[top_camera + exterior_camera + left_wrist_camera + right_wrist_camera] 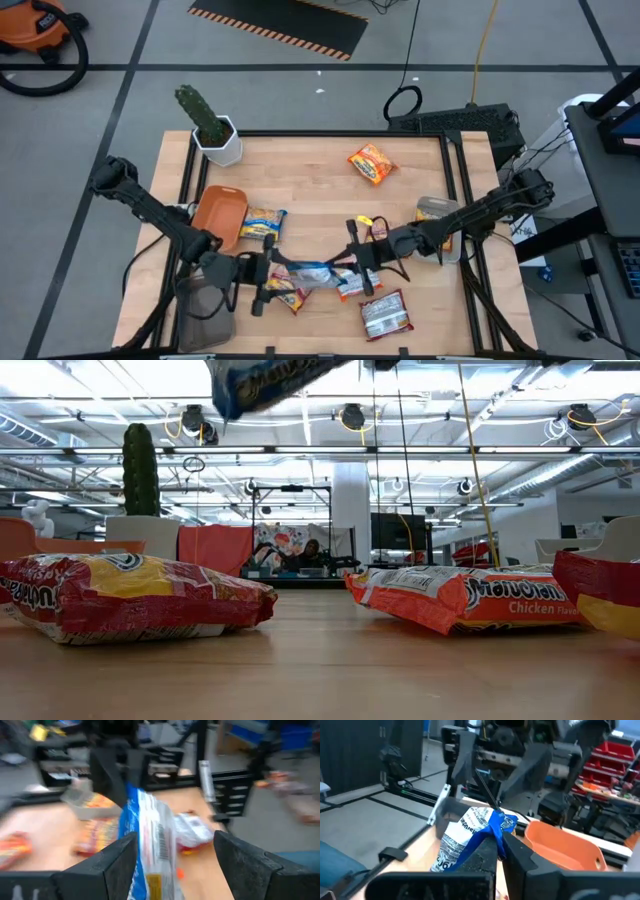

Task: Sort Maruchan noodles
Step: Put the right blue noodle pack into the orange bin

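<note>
Blue-white noodle packet (311, 272) held up off the surface (320, 190) near its front edge, stretched between the two arms. Right end effector (352, 262) pinched narrow on one crinkled end of that packet, seen clamped tight in the right wrist view (497, 837). Left end effector (268, 276) at the other end, fingers (120, 865) spread wide with the packet standing between them, close against one finger and apart from the other. In the low view, only the packet's lower edge (270, 380) visible, hanging high above the wood. Below the lifted packet, a red-yellow packet (288, 296) and an orange-white packet (352, 288) lying flat, with a dark red-white packet (385, 314) just in front of them near the edge. Yellow-blue packet (263, 224) beside the orange bowl (220, 212), touching its rim. Orange packet (372, 164) alone toward the back, well apart from the rest. One more packet (436, 209) lying in the grey tray (452, 248) on the right side. Potted cactus (212, 130) at the back left corner.
</note>
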